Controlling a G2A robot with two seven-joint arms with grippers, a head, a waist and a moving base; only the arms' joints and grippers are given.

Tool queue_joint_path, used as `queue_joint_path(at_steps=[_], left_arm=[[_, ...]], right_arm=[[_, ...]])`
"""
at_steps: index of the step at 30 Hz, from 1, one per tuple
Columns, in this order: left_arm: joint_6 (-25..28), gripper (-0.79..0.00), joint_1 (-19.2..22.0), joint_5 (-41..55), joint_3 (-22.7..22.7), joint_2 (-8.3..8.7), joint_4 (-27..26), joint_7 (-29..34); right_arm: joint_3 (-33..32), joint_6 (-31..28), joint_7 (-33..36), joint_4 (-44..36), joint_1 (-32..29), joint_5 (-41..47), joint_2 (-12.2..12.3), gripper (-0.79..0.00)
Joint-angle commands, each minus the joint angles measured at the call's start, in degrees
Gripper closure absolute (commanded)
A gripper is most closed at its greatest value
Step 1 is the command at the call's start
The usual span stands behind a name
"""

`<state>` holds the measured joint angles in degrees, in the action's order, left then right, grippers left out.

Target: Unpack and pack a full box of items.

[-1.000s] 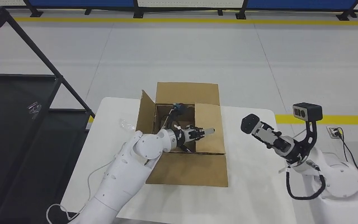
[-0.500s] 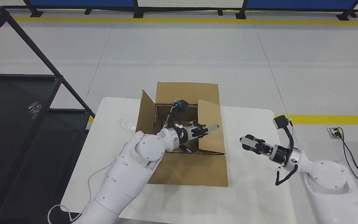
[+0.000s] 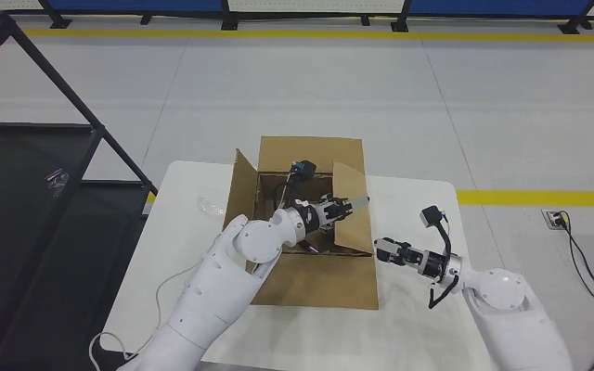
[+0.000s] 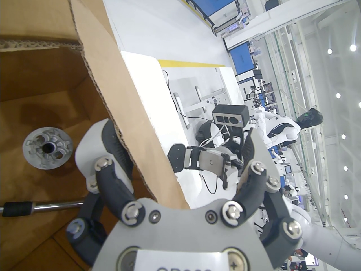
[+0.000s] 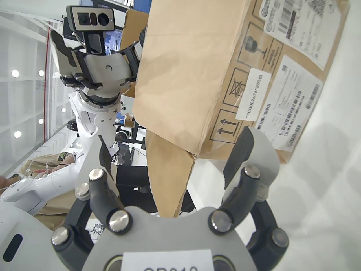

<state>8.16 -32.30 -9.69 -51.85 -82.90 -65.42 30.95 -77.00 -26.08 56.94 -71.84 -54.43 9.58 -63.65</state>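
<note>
Partly behind left claw (image 4: 179,133): metal rod (image 4: 56,205).

The cardboard box (image 3: 311,283) is plain brown, with white labels (image 5: 293,108) striped in black barcodes on its outer wall. Inside it sit a dull silver disc (image 4: 46,150) and a chrome rod (image 4: 53,205) with a black grip. The table (image 3: 176,241) beneath is white.

One box (image 3: 311,278), one disc (image 4: 47,151), one rod (image 4: 56,205)

A white counter (image 3: 408,306) carries an open cardboard box (image 3: 311,283) near its middle. A small clear plastic scrap (image 3: 206,204) lies near the box.
</note>
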Motion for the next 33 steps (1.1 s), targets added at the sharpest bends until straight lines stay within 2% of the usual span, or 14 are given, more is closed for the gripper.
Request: queue_joint_path(at_steps=[1,8,14,18,24,27,33], left_arm=[[0.1,-0.785,0.1,-0.1,0.0,-0.11,0.3,-0.1],[1.2,-0.785,-0.6,0.5,-0.7,-0.22,-0.4,0.0],[2.0,-0.785,-1.9,0.4,-1.4,-0.08,-2.2,0.4],[2.3,-0.785,-2.5,0.4,-1.4,-0.13,-3.2,0.9],[2.6,-0.785,-1.9,0.2,0.2,-0.87,-3.0,0.3],[3.3,-0.785,-1.2,1.4,1.3,-1.57,-1.9,-0.7],[4.2,-0.785,2.0,2.6,5.4,-3.62,2.9,-0.2]], right_arm=[[1.0,-1.4,1.2,0.6,0.5,1.4,-0.2,-0.785],[4.2,-2.3,4.0,1.6,2.5,2.0,-0.5,-0.785],[4.2,-2.9,2.8,1.2,2.9,2.8,-0.4,-0.785],[-0.4,-3.7,0.0,-0.2,1.0,3.7,0.5,-0.785],[-9.9,-4.4,-9.2,-6.8,-5.5,6.7,1.9,-0.785],[-14.1,-5.2,-13.7,-12.1,-9.3,8.0,2.3,-0.785],[-21.0,-10.3,-18.6,-22.8,-18.1,11.1,2.6,-0.785]])
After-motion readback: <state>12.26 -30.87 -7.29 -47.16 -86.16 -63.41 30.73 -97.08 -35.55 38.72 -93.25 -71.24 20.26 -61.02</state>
